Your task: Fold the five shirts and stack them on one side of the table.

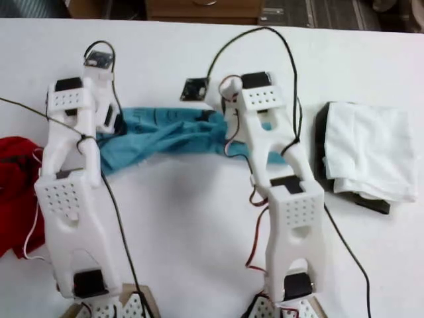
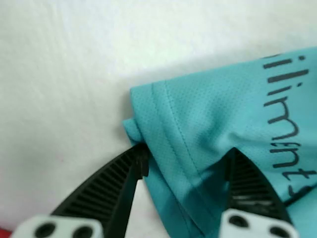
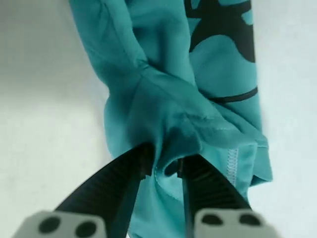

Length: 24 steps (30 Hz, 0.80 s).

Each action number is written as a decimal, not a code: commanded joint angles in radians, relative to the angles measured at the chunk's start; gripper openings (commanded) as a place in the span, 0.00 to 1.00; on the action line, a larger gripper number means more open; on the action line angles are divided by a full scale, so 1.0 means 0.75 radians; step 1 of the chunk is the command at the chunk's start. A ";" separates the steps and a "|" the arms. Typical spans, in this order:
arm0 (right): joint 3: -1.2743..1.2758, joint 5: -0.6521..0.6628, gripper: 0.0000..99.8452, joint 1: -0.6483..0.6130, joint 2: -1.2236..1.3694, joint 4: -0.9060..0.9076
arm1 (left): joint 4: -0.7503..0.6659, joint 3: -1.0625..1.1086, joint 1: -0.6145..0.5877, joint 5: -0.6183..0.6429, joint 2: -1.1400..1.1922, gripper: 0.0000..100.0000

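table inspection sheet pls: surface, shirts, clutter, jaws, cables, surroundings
surface: white table
job's things: teal shirt stretched between the arms; red shirt crumpled at one edge; white shirt folded on a dark cloth at the other
clutter: nothing seen
jaws: left jaws open, astride the teal shirt's hem; right jaws shut on a bunch of it
cables: black and red wires run along both arms
surroundings: wooden furniture beyond the table

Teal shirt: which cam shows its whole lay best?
High view: the teal shirt lies stretched between both arms. Left wrist view gives a hemmed corner at the left gripper; right wrist view, bunched fabric pinched by the right gripper.
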 commanded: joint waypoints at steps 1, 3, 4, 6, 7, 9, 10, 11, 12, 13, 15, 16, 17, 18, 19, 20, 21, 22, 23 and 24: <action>-0.121 0.006 0.10 0.005 0.005 -0.011 | -0.059 -0.030 0.004 -0.012 0.004 0.26; -0.160 0.006 0.10 0.005 0.019 -0.011 | -0.059 -0.030 0.004 -0.012 0.004 0.26; -0.174 0.006 0.10 0.005 0.024 -0.011 | -0.059 -0.030 0.004 -0.012 0.004 0.26; -0.196 0.006 0.10 0.003 0.038 -0.011 | -0.059 -0.030 0.004 -0.012 0.004 0.26; -0.211 0.006 0.10 0.003 0.046 -0.011 | -0.059 -0.030 0.004 -0.012 0.004 0.26; -0.243 0.006 0.10 0.003 0.054 -0.011 | -0.059 -0.030 0.004 -0.012 0.004 0.26; -0.262 0.006 0.10 0.003 0.058 -0.011 | -0.059 -0.030 0.004 -0.012 0.004 0.26; -0.276 0.006 0.10 0.003 0.064 -0.011 | -0.059 -0.030 0.004 -0.012 0.004 0.26; -0.288 0.006 0.10 0.003 0.073 -0.013 | -0.059 -0.030 0.004 -0.012 0.004 0.26; -0.297 0.004 0.10 0.003 0.083 -0.015 | -0.059 -0.030 0.004 -0.012 0.004 0.26; -0.313 0.004 0.10 0.005 0.111 -0.021 | -0.059 -0.030 0.004 -0.012 0.004 0.26; -0.325 0.004 0.10 0.007 0.128 -0.021 | -0.059 -0.030 0.004 -0.012 0.004 0.26; -0.336 0.004 0.10 0.011 0.146 -0.021 | -0.059 -0.030 0.004 -0.012 0.004 0.26; -0.346 0.002 0.10 0.011 0.165 -0.019 | -0.059 -0.030 0.004 -0.012 0.004 0.26; -0.360 0.002 0.10 0.011 0.179 -0.015 | -0.059 -0.030 0.004 -0.012 0.004 0.26; -0.372 0.002 0.10 0.013 0.193 -0.013 | -0.059 -0.030 0.004 -0.012 0.004 0.26; -0.383 0.002 0.10 0.013 0.202 -0.013 | -0.059 -0.030 0.004 -0.012 0.004 0.26; -0.389 0.002 0.10 0.013 0.212 -0.013 | -0.059 -0.030 0.004 -0.012 0.004 0.26; -0.393 0.002 0.10 0.013 0.218 -0.013 | -0.059 -0.030 0.004 -0.012 0.004 0.26; -0.393 0.002 0.10 0.013 0.224 -0.013 | -0.059 -0.030 0.004 -0.012 0.004 0.26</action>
